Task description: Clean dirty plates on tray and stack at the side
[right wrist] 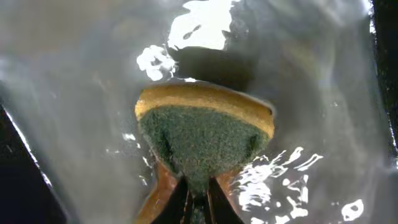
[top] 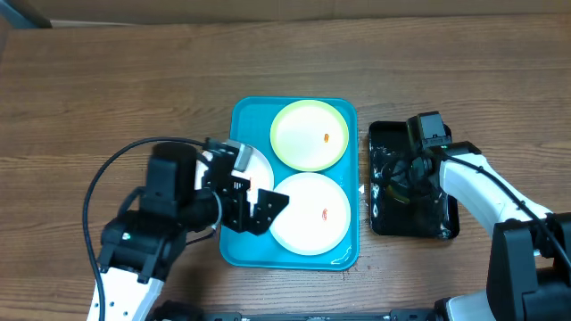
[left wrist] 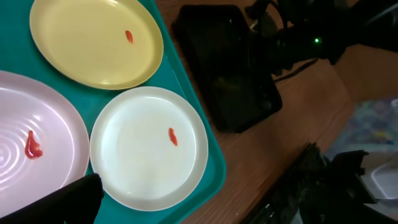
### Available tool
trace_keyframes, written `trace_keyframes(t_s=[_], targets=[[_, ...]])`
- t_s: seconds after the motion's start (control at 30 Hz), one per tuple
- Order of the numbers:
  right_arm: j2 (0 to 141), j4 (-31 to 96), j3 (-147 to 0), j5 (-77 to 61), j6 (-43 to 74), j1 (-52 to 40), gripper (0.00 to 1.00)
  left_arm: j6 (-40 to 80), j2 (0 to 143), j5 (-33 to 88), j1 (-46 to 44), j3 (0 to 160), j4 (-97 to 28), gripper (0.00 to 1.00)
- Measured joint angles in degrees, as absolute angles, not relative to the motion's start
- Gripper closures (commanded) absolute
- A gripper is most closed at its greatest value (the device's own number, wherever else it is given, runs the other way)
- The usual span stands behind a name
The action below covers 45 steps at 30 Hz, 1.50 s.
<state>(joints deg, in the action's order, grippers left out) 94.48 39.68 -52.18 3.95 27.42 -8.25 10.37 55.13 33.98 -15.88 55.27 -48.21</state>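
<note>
Three plates lie side by side in the tray [top: 239, 242], none stacked. Nearest the robot is a white plate [top: 310, 214] with a small red-orange smear, close to the tray's near rim. Just to its left hangs the left gripper [top: 254, 207], jaws spread and empty, one dark finger [left wrist: 68, 202] showing at the bottom edge of its wrist view. That gripper and its wrist cover most of the second white plate [top: 259, 168] from overhead. The left wrist view shows this plate's ringed surface and a larger red smear. Farther back, at the tray's far end, sits the yellow-green plate [top: 310, 135], also marked with a small smear and almost touching the near white plate.

Right of the tray, just beside it on the wooden table [top: 134, 80], is a black tray [top: 384, 134] lined with wet, glossy film. The right gripper [right wrist: 198, 186] reaches down into it and its arm hides much of the black tray from above. Its jaws are clenched on a sponge [right wrist: 205, 130], yellow with a green scouring face, pinched into a wedge between the fingers
</note>
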Motion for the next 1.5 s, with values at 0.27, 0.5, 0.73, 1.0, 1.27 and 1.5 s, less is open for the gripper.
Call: trace_keyframes(t_s=[0.27, 0.5, 0.73, 1.0, 1.27, 1.5], targets=[[93.4, 54.7, -60.7, 3.2, 20.7, -8.2, 0.51, 15.0, 55.1, 13.1, -25.6, 62.4, -53.9, 0.00], [92.4, 52.9, -59.9, 2.2, 21.4, -8.3, 0.52, 17.5, 55.4, 6.4, -26.2, 62.6, -55.0, 0.00], [92.5, 41.4, -50.3, 1.9, 25.5, -8.2, 0.92, 17.9, 56.5, 6.2, -26.2, 62.6, -57.0, 0.07], [92.5, 44.6, -51.0, 1.8, 26.5, -8.2, 0.96, 18.1, 63.9, 6.8, -26.2, 62.7, -61.1, 0.20], [89.8, 58.2, -62.5, -2.9, 19.7, -8.2, 0.96, 18.1, 75.9, 8.2, -26.2, 62.7, -61.3, 0.53], [79.0, 62.1, -63.8, -13.6, 15.8, -8.4, 0.96, 18.7, 85.4, 9.9, -26.2, 62.7, -61.3, 0.52]])
